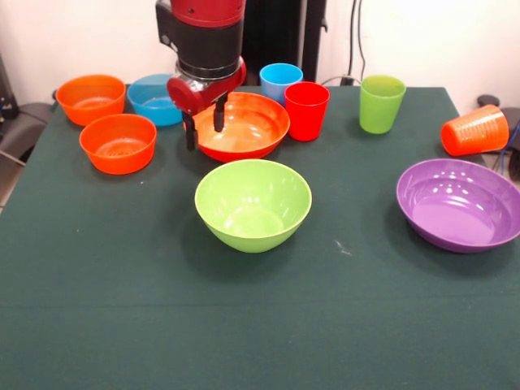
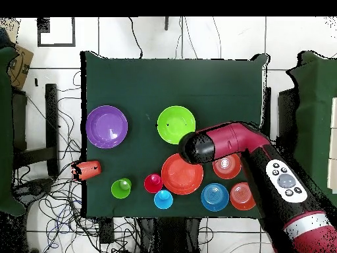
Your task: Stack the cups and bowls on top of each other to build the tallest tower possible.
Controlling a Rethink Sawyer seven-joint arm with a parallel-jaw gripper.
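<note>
Your pincer (image 1: 205,130) hangs at the near-left rim of the large orange-red bowl (image 1: 248,126), its two dark fingers (image 1: 218,115) parted with a gap between them and nothing held; one finger sits over the bowl's rim, the other just outside it. From overhead the arm's wrist covers that edge of the orange-red bowl (image 2: 181,174), so you cannot read the fingers there.

Nothing is stacked: every piece stands alone on the green bench (image 1: 122,276). The large lime green bowl (image 1: 253,203) sits mouth up near the middle, just in front of the orange-red one. The purple bowl (image 1: 459,203) lies mouth up well off to the right in the front view.

The two small orange bowls (image 1: 119,143) (image 1: 91,98) and the small blue bowl (image 1: 154,100) cluster at the far left, all mouth up, the blue one partly behind the arm.

The light blue cup (image 1: 280,81), red cup (image 1: 307,110) and lime green cup (image 1: 381,103) stand upright, mouths up, long axes vertical; the red one stands just beside the orange-red bowl. The orange cup (image 1: 475,130) lies tipped on its side at the bench's right edge, its long axis roughly level and across the view, its narrow closed end toward the left and its wider mouth end toward the bench's edge.
</note>
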